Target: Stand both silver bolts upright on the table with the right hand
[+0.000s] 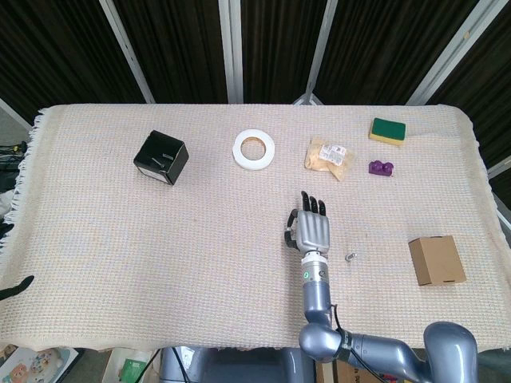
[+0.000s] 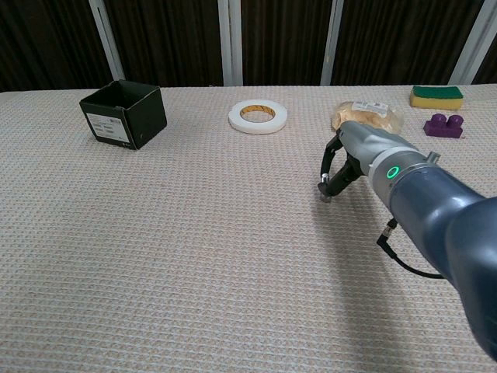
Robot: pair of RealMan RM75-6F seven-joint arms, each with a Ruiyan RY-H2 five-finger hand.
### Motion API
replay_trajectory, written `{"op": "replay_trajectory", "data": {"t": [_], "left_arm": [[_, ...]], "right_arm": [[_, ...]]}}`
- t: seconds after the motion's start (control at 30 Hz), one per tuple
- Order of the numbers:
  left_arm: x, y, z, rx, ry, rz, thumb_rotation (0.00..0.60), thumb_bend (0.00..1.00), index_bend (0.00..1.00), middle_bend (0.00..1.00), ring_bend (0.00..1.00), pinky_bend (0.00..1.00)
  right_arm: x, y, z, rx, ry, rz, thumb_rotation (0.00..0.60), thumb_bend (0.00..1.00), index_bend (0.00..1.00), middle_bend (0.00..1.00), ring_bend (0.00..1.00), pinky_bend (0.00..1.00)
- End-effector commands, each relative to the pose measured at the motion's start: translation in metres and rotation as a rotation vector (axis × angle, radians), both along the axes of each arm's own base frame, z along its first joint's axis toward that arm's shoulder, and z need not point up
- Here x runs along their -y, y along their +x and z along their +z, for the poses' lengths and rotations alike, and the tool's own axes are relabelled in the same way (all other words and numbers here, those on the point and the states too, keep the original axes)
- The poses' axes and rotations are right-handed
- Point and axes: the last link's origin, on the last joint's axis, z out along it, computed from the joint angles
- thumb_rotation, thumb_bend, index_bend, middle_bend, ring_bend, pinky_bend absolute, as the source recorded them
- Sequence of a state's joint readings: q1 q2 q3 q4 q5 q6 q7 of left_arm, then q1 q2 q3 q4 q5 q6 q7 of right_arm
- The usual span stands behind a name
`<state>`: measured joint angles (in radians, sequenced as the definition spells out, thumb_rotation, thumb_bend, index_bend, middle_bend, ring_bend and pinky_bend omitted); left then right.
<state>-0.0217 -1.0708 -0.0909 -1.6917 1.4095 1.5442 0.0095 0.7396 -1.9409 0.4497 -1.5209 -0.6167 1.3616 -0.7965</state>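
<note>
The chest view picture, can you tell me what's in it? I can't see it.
A robot's right hand pinches a small silver bolt just above a woven tablecloth. Behind it lie a black box, a roll of tape, a bagged snack, a sponge and a purple block.

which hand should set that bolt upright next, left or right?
Right. The right hand is already low over the cloth, pinching a small silver bolt at its fingertips. The second bolt lies just beside it. The left hand shows only at the left edge of the head view.
</note>
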Motion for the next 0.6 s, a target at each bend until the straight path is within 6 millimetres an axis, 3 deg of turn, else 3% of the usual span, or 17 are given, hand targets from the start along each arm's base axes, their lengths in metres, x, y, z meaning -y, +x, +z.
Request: {"op": "replay_trajectory", "data": {"t": [0.03, 0.6], "left_arm": [[-0.0001, 0.0000, -0.0001, -0.001, 0.000, 0.001, 0.600, 0.15, 0.17, 0.15, 0.01, 0.05], [0.0003, 0.0001, -0.0002, -0.001, 0.000, 0.001, 0.600, 0.15, 0.17, 0.15, 0.01, 0.05]], "right_arm": [[0.0001, -0.0004, 0.0002, -0.004, 0.003, 0.000, 0.600, 0.38, 0.58, 0.00, 0.02, 0.01], [0.0007, -0.0034, 0.0039, -0.019, 0.017, -0.005, 0.600, 0.38, 0.45, 0.00, 0.02, 0.01]]}}
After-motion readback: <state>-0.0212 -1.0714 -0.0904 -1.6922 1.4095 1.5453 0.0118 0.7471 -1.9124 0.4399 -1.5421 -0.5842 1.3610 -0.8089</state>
